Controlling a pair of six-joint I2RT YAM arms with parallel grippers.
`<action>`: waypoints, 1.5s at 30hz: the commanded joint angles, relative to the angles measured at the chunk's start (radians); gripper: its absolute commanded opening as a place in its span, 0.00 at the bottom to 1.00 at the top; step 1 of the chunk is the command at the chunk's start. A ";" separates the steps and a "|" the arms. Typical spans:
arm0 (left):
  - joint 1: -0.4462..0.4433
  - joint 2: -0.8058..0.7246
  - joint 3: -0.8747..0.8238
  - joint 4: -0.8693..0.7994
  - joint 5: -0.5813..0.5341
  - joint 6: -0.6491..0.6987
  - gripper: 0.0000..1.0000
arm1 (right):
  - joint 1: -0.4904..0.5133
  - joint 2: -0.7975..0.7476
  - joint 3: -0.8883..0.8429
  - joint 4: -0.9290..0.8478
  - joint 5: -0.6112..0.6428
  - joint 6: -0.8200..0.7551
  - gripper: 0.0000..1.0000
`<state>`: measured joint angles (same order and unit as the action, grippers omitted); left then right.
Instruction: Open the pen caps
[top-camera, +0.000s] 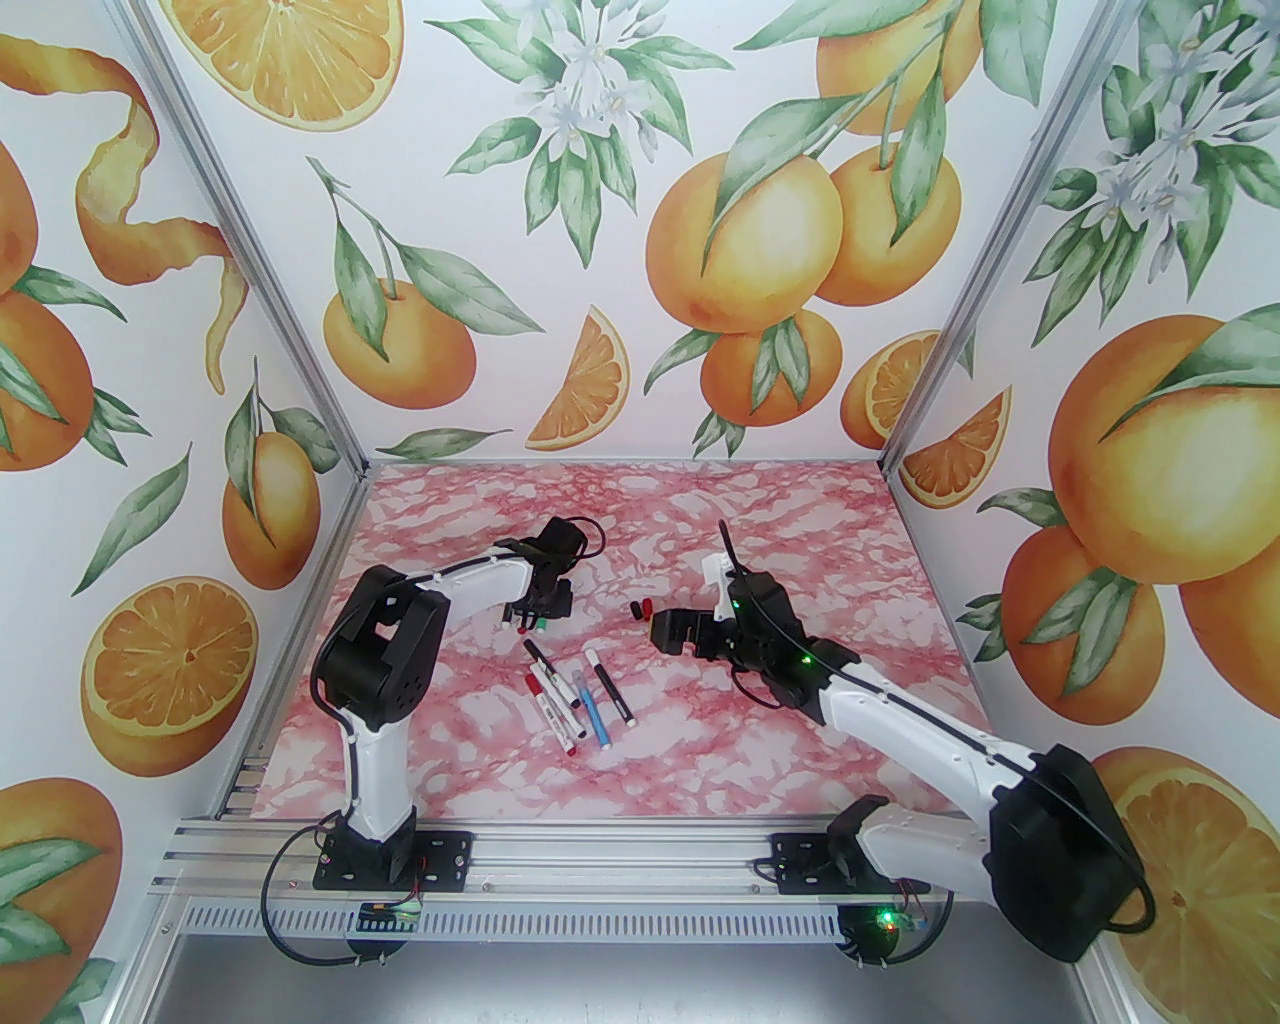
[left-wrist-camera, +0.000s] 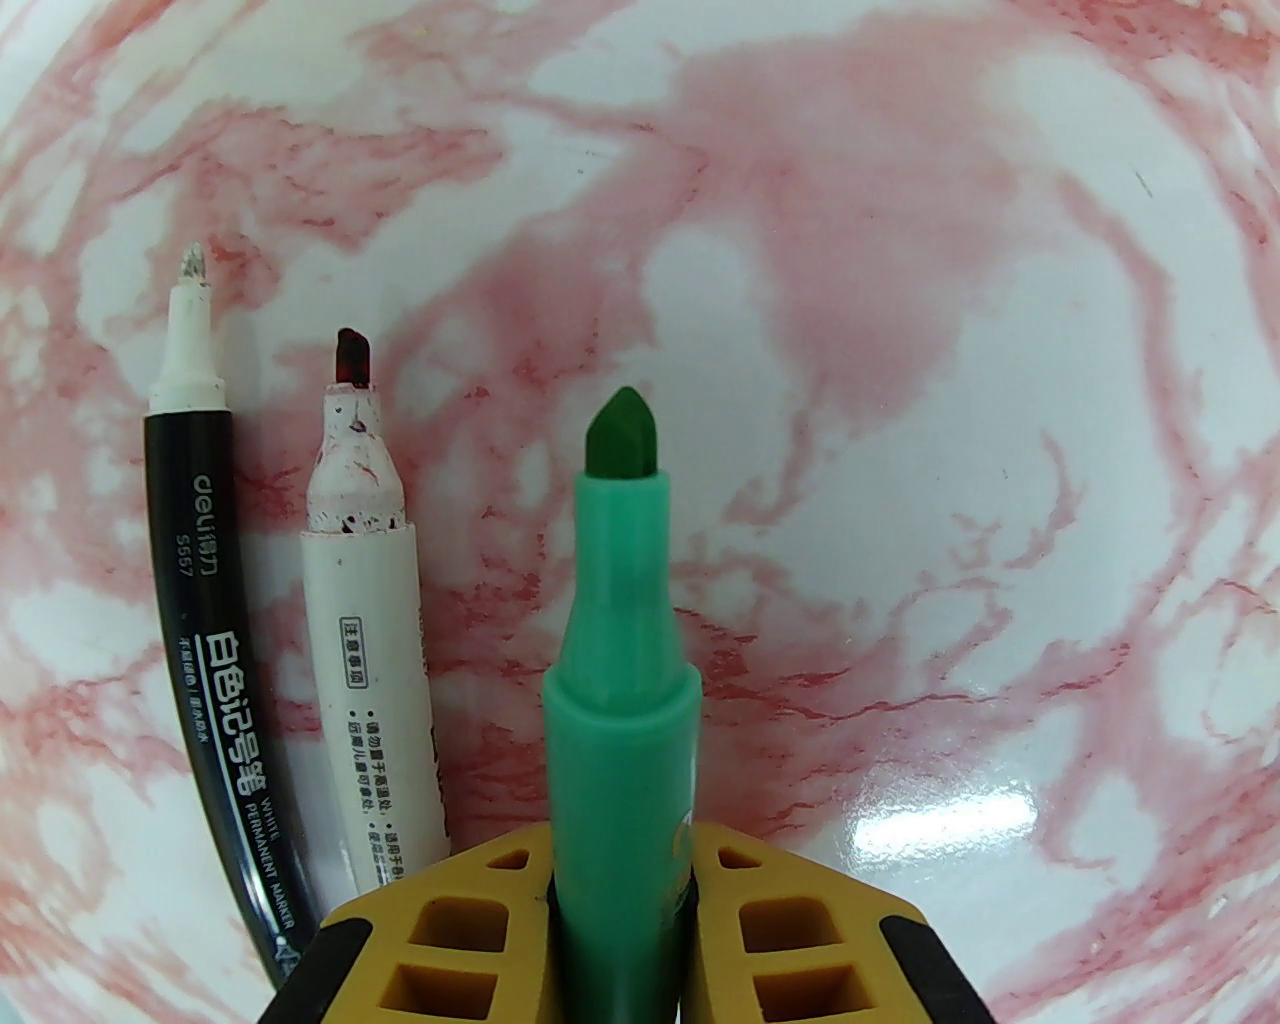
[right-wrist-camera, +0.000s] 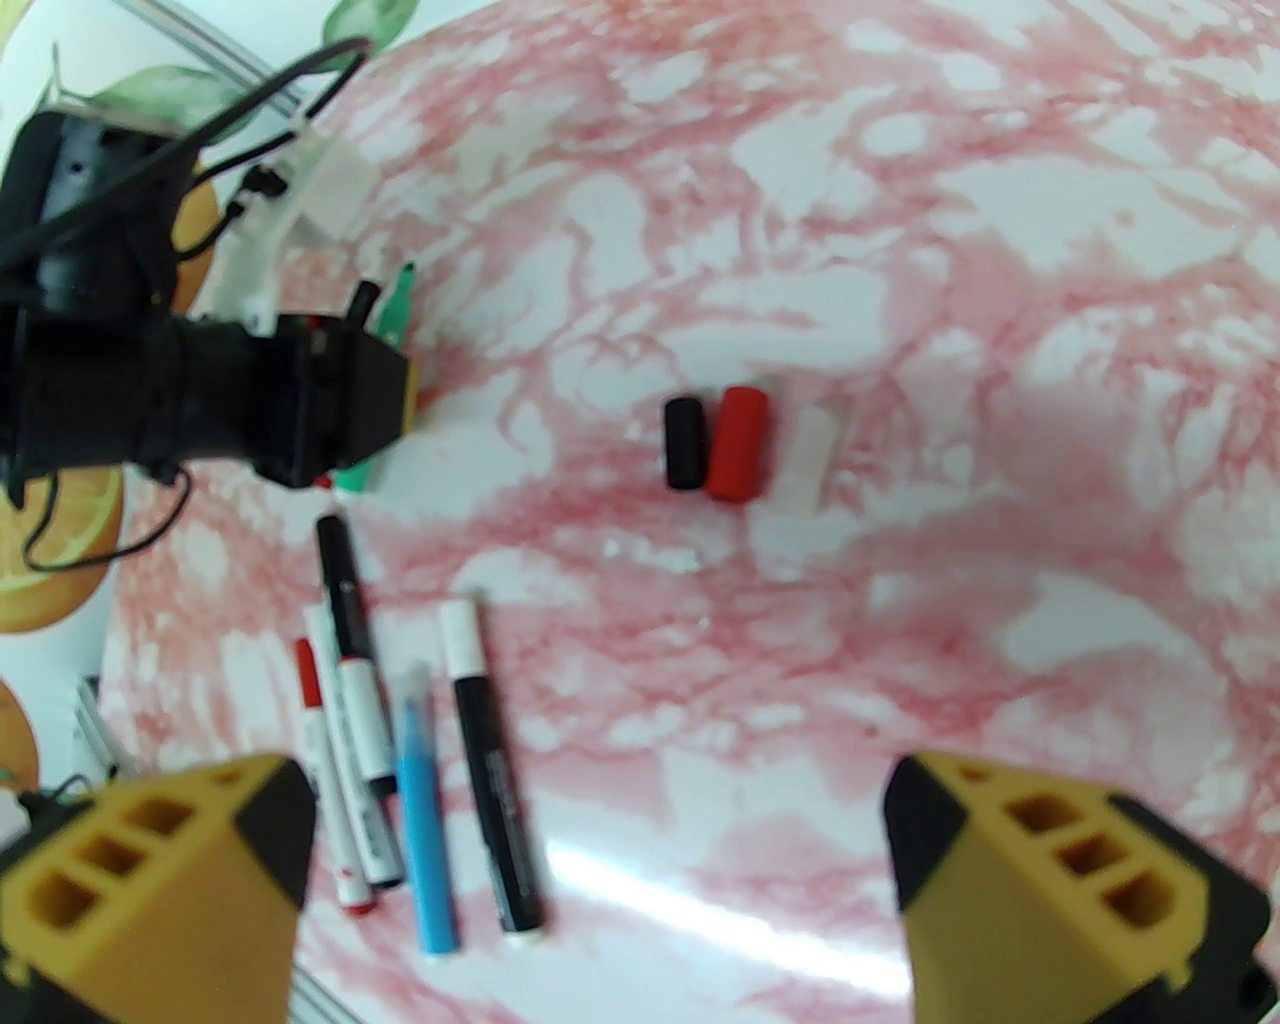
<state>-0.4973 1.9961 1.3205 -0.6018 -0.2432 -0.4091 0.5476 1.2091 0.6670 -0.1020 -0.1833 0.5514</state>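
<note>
- The left gripper (left-wrist-camera: 620, 905) is clamping its yellow pads on a green pen (left-wrist-camera: 620, 600), whose bare chisel tip is pointing away from the wrist.
- 2 more uncapped pens, a black-barrelled pen (left-wrist-camera: 190, 560) and a white-barrelled pen (left-wrist-camera: 365, 600) with a red-stained nib, are lying on the pink marbled table (left-wrist-camera: 950, 400) just beside it.
- The right gripper (right-wrist-camera: 590, 830) is hovering with its fingers spread wide apart, holding nothing.
- 3 pen caps (a black cap (right-wrist-camera: 684, 443), a red cap (right-wrist-camera: 738, 443), a white cap (right-wrist-camera: 815, 450)) are lying side by side beyond it.
- The capped pens (right-wrist-camera: 425, 790) are lying clustered nearer the arm bases.
</note>
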 joint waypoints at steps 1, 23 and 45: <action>0.008 0.021 0.026 -0.011 -0.019 0.009 0.23 | 0.006 -0.031 -0.014 0.017 0.028 0.008 1.00; -0.010 -0.297 -0.176 -0.024 0.110 -0.081 0.30 | -0.038 -0.088 -0.038 0.072 -0.003 0.023 1.00; -0.170 -0.676 -0.626 -0.016 0.319 -0.462 0.42 | -0.072 -0.107 -0.108 0.094 -0.117 0.014 1.00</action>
<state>-0.6640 1.3453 0.7181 -0.6533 0.0383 -0.8150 0.4763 1.1297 0.5762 -0.0509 -0.2718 0.5594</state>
